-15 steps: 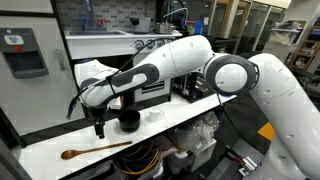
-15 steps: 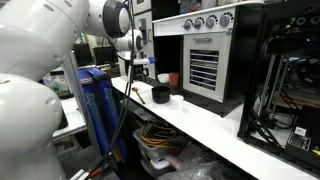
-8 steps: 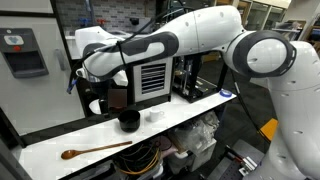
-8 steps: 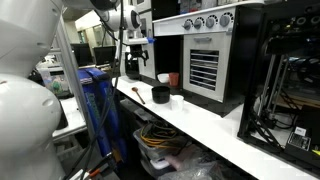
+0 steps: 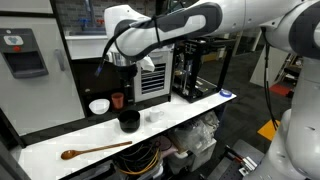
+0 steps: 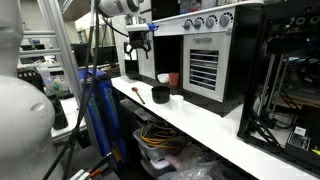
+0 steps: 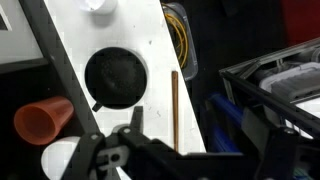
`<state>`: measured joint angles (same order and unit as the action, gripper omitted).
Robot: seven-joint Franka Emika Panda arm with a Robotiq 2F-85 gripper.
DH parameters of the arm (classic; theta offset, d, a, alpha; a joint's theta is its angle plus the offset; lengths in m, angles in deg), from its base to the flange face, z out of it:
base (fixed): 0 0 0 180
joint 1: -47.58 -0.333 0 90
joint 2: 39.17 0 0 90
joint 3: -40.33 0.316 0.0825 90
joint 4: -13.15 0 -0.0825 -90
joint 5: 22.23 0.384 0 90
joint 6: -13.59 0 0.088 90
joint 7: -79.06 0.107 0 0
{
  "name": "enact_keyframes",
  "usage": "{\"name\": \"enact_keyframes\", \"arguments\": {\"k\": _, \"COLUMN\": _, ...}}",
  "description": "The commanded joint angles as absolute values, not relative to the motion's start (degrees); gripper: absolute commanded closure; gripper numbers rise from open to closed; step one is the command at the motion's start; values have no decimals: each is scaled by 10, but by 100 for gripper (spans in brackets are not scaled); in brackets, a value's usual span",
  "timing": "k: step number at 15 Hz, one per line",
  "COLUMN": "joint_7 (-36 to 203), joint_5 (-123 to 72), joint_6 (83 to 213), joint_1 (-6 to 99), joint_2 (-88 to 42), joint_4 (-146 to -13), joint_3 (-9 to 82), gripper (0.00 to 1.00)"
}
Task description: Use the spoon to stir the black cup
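The wooden spoon [image 5: 95, 150] lies flat near the front edge of the white worktop [image 5: 190, 110], toward one end. The black cup [image 5: 129, 121] stands apart from it, mid-depth. A reddish-brown cup [image 5: 117, 100] and a white bowl [image 5: 99, 106] sit behind the worktop, in the toy kitchen's dark recess. Only the wrist view looks straight down into the black cup. The gripper [image 6: 138, 50] hangs high above the worktop, jaws spread wide and empty.
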<state>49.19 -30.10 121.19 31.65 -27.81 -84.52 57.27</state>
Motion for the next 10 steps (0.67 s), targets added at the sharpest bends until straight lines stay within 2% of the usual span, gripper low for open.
{"name": "enact_keyframes", "arguments": {"k": 1, "joint_7": 504, "joint_5": -267, "joint_6": 1251, "joint_1": 339, "joint_2": -396, "joint_4": -983, "joint_3": 563, "gripper": 0}}
{"name": "enact_keyframes", "arguments": {"k": 7, "joint_7": 541, "joint_5": -236, "joint_6": 1328, "joint_1": 337, "joint_2": -530, "joint_4": -1156, "joint_3": 531, "gripper": 0}}
{"name": "enact_keyframes", "arguments": {"k": 8, "joint_7": 534, "joint_5": -248, "joint_6": 1283, "joint_1": 331, "joint_2": -480, "joint_4": -1081, "joint_3": 535, "gripper": 0}}
{"name": "enact_keyframes", "arguments": {"k": 10, "joint_7": 540, "joint_5": -248, "joint_6": 1305, "joint_1": 329, "joint_2": -510, "joint_4": -1127, "joint_3": 529, "gripper": 0}}
